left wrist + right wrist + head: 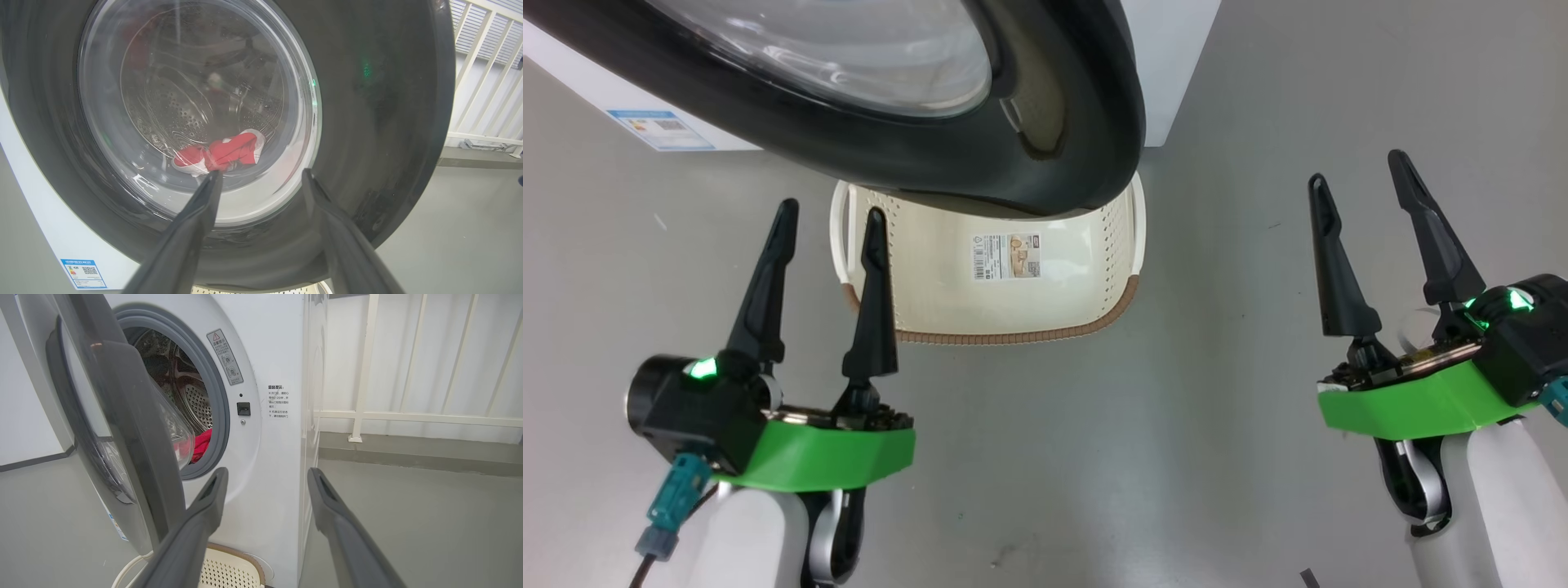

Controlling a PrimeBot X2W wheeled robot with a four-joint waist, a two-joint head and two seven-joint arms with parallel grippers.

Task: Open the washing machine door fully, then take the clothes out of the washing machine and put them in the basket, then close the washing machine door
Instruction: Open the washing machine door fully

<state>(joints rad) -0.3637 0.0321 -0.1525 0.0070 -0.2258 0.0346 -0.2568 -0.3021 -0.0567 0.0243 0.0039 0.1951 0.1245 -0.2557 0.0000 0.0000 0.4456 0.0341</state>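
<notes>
Fingers (874,278) apart — clothes (233,151) in washing machine (265,477)

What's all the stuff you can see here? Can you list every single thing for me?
washing machine: one, white, standing on the floor
washing machine door: one, black rim with clear glass, swung partly open above the basket
clothes: one bundle, red and white, inside the drum
basket: one, cream with a brown rim, on the floor below the door
paper label: one, white, on the basket's bottom
blue label: one, blue and white, low on the machine's front
railing: one, white, beside the machine
floor: grey, under everything
left gripper: one, dark fingers, open and holding nothing, by the basket's left side
right gripper: one, dark fingers, open and holding nothing, over bare floor
</notes>
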